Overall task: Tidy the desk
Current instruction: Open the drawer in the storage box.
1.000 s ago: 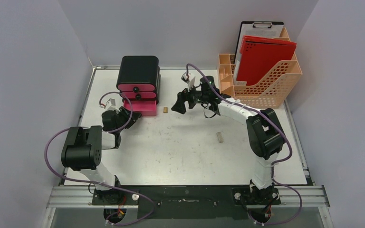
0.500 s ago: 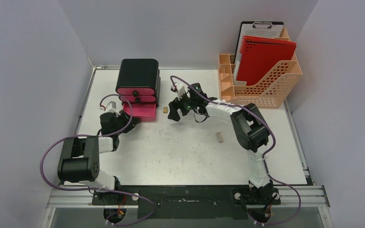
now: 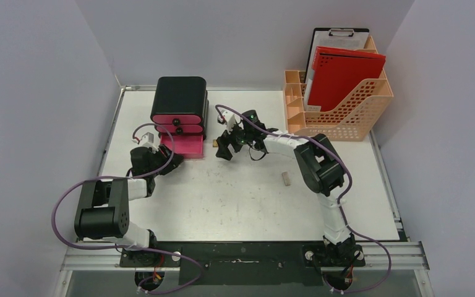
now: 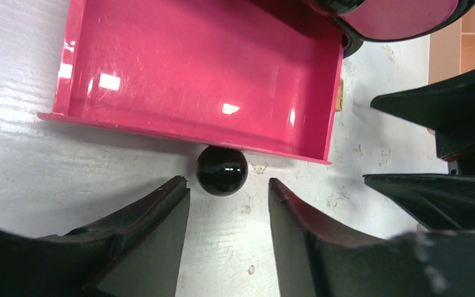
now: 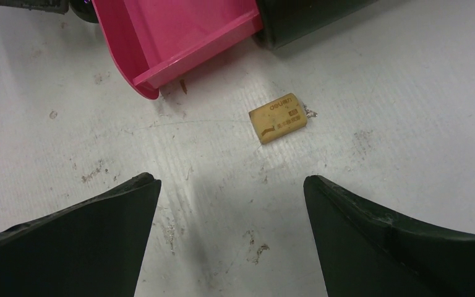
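The white desk [image 3: 241,198] holds a black drawer box [image 3: 179,99] whose bottom pink drawer [image 3: 185,146] [image 4: 198,68] is pulled out and empty. My left gripper [image 3: 162,151] [image 4: 227,182] is open, its tips on either side of and just short of the drawer's black knob [image 4: 222,170], not touching it. A small tan eraser [image 3: 214,143] [image 5: 278,117] lies beside the drawer's right corner. My right gripper [image 3: 224,146] [image 5: 232,179] hovers open wide over the desk just short of that eraser, holding nothing.
A second tan eraser [image 3: 286,179] lies mid-desk, right of centre. An orange perforated file rack [image 3: 346,114] with a red folder [image 3: 343,74] and a clipboard stands at the back right. The right gripper's black fingers [image 4: 445,154] show close beside the drawer in the left wrist view.
My left jaws have widened off the drawer knob. The right arm has swung left and down toward the eraser by the drawer, staying open.
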Available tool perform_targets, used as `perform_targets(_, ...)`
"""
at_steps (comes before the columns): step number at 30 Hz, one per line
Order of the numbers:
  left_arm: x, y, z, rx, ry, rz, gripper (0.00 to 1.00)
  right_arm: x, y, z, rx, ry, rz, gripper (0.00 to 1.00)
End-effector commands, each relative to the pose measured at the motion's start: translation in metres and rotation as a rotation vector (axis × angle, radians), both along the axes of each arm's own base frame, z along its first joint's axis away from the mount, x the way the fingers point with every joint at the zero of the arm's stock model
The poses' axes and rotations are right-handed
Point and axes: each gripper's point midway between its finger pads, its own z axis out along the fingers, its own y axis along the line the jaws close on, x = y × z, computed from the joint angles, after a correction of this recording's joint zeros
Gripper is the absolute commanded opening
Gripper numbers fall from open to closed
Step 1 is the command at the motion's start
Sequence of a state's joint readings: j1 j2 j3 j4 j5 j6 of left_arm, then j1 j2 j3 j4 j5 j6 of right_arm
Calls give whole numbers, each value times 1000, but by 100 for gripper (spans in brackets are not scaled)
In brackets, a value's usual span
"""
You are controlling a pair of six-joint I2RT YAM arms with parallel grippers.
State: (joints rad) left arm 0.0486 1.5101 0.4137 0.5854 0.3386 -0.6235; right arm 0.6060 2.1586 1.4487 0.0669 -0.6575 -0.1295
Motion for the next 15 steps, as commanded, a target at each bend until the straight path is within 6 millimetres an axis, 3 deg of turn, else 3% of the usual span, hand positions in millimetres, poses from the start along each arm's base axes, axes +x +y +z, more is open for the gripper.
perform_targets(1,6,-1,22,23,-52,-50,51,20,17,20,39,-142,64,90)
perform_targets(7,-2,0,39,26,-15,-135,85,37,27,21,14,-166,50,90)
perform_targets(11,-14,17,54,67,-3,-160,96,44,31,12,-13,-167,40,90)
perform_targets(15,-26,41,79,81,-33,-151,100,47,37,2,-33,-160,35,90)
